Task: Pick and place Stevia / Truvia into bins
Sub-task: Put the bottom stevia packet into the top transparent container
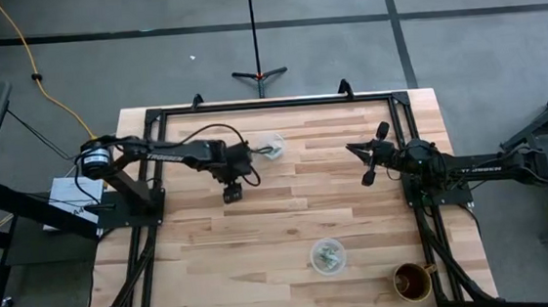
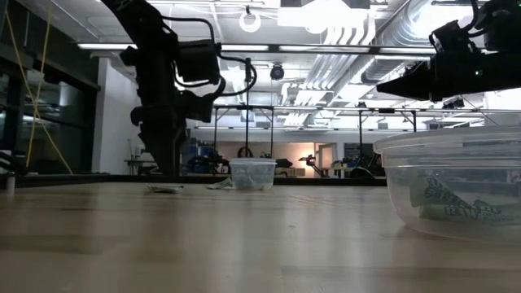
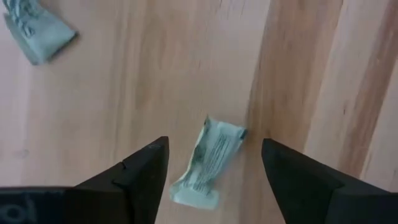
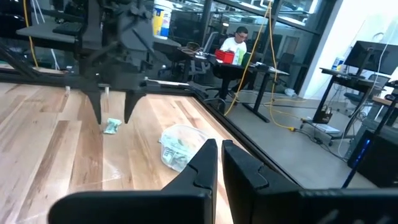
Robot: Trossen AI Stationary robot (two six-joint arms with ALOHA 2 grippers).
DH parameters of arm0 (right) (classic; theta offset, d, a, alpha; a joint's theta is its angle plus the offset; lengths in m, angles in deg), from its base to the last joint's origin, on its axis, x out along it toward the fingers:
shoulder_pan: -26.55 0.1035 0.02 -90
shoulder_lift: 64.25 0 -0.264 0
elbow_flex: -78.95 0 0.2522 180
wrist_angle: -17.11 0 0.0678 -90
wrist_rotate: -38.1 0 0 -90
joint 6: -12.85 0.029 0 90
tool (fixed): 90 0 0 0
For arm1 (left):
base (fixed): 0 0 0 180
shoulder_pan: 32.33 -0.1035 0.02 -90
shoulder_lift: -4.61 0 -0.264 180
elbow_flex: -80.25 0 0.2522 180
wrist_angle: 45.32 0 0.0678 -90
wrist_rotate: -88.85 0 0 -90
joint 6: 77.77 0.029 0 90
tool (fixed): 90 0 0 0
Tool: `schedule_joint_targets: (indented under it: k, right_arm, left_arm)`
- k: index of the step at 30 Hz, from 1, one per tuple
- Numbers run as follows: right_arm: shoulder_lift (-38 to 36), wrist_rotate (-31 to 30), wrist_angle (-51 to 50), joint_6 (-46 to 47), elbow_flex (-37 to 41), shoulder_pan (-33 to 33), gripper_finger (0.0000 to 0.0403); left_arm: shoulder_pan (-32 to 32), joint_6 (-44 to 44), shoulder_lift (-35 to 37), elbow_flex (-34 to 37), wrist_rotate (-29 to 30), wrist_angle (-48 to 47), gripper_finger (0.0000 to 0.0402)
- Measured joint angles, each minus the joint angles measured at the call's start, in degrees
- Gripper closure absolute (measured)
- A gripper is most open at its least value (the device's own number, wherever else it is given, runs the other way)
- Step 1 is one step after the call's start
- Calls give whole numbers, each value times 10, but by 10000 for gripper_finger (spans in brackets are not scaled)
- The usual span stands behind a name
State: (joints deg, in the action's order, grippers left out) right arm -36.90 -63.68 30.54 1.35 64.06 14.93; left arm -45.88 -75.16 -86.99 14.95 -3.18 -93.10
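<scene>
— Hovering spread-fingered, the left gripper point(image 3: 214, 171) brackets a Stevia sachet point(image 3: 208, 163) on the table point(image 1: 289, 221). Progress?
— Both bins point(image 1: 327, 257) hold packets; two sachets remain. Right gripper point(image 4: 219, 163) waits, pressed together.

Bright ceiling lights point(image 2: 313, 10) glare; the near bin point(image 2: 452, 183) looks blurred.

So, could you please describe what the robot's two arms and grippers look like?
Both arms are dark, slim and jointed, with pale lettering along one link. The left arm trails a looping black cable. The left gripper has two black wedge-shaped fingers; the right gripper has matching black tapered ones.
</scene>
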Motion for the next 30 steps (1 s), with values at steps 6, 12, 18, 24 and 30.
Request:
schedule_joint_targets:
  k: [6,12,18,24,30]
  right_arm:
    - [0,-1,0,-1,0,0,387]
    - [0,-1,-5,-1,0,0,390]
    - [0,-1,-4,-1,0,0,389]
    - [0,-1,-4,-1,0,0,393]
    - [0,-1,-4,-6,0,0,395]
  left_arm:
    - [12,-1,0,14,42,4,137]
    - [12,-1,0,51,41,45,161]
    - [12,-3,2,60,36,53,201]
    - [12,2,2,62,25,63,290]
    - [12,4,-1,46,26,70,377]
